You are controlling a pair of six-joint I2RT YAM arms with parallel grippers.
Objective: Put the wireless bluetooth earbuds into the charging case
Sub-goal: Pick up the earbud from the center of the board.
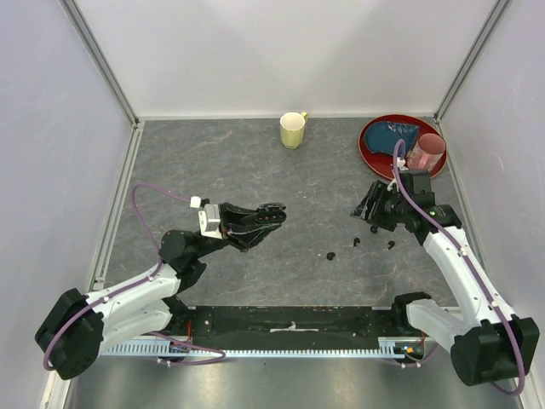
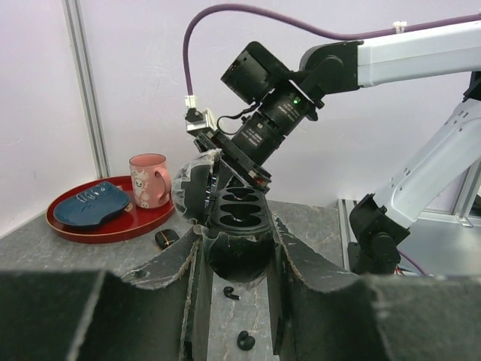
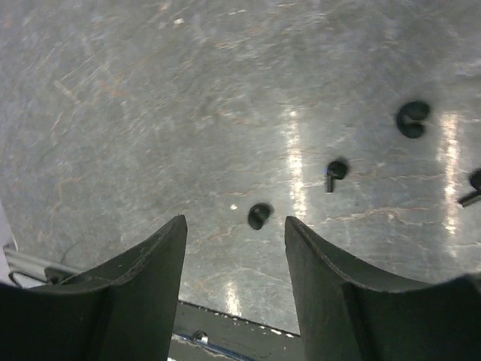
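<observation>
Four tiny black earbuds [image 1: 330, 255] [image 1: 356, 242] [image 1: 391, 244] lie loose on the grey table between the arms. Several show in the right wrist view, the nearest [image 3: 259, 216] just ahead of my fingertips. Two show in the left wrist view [image 2: 231, 293] [image 2: 246, 340]. The charging case [image 2: 167, 238], small and black, is in my left gripper. My right gripper [image 1: 373, 221] [image 3: 234, 219] [image 2: 237, 226] is open, empty and points down above the earbuds. My left gripper [image 1: 274, 213] [image 2: 235, 248] is closed on the case and faces the right gripper.
A yellow mug [image 1: 293, 129] stands at the back centre. A red tray [image 1: 371, 149] [image 2: 113, 228] at the back right holds a pink mug [image 1: 426, 152] [image 2: 149, 180] and a blue item [image 1: 400, 132]. White walls close three sides.
</observation>
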